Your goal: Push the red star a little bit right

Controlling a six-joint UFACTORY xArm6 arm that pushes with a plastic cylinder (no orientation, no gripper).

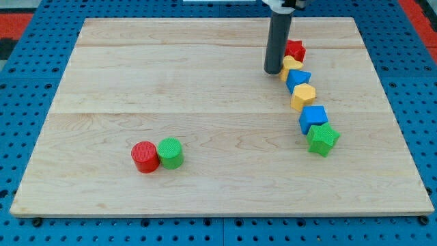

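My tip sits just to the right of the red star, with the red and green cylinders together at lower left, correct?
Not quite: the camera view shows my tip just left of the red star. The red cylinder and green cylinder are together at lower left.

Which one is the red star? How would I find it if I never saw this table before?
Look at the wooden board and find the crooked chain of blocks on the view's right. The red star is at the chain's top end, just right of my tip. It is the only red block there; the red cylinder sits far away.
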